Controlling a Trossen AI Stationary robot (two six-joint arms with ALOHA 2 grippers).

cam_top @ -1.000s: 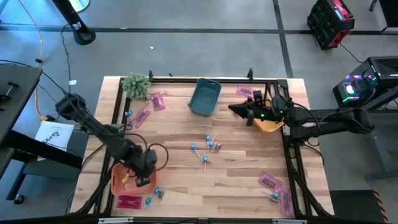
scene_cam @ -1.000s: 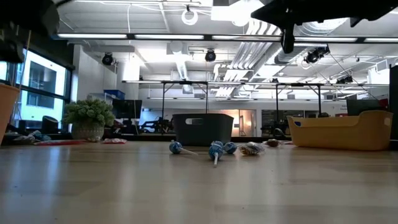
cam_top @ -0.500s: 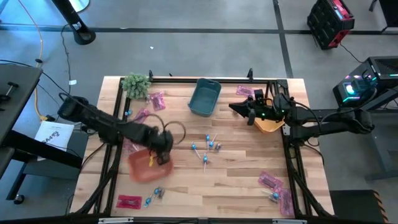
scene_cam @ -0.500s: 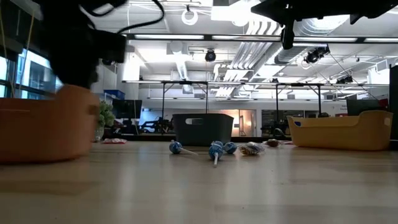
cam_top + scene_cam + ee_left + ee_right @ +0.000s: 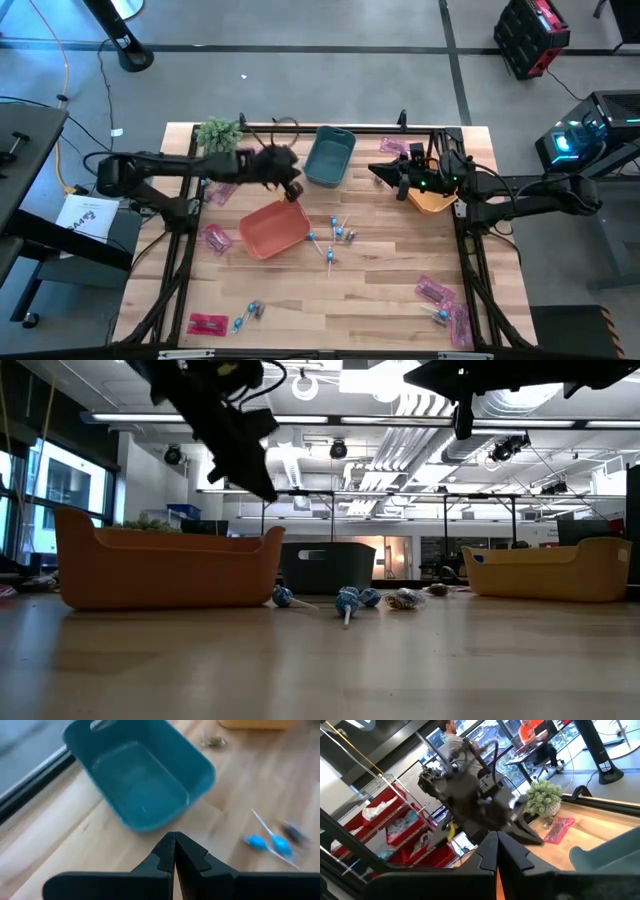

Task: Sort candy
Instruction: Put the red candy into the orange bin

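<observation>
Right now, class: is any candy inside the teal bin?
No: the left wrist view looks straight into the teal bin, and its floor is bare.

Left gripper (image 5: 293, 190) (shut) just above red bin (image 5: 273, 229)

The high view looks straight down on the whole pale wooden table (image 5: 380, 290) and both arms. The low view sits at table-top height, facing level across the boards into the room, close to the red-orange plastic bin (image 5: 165, 568); both views share that bin, the blue-wrapped lollipops (image 5: 345, 600) and the teal plastic bin (image 5: 330, 157). The left wrist view looks steeply down, near that teal bin. The right wrist view faces across the table toward the green leafy plant (image 5: 545, 797) and the room.
</observation>
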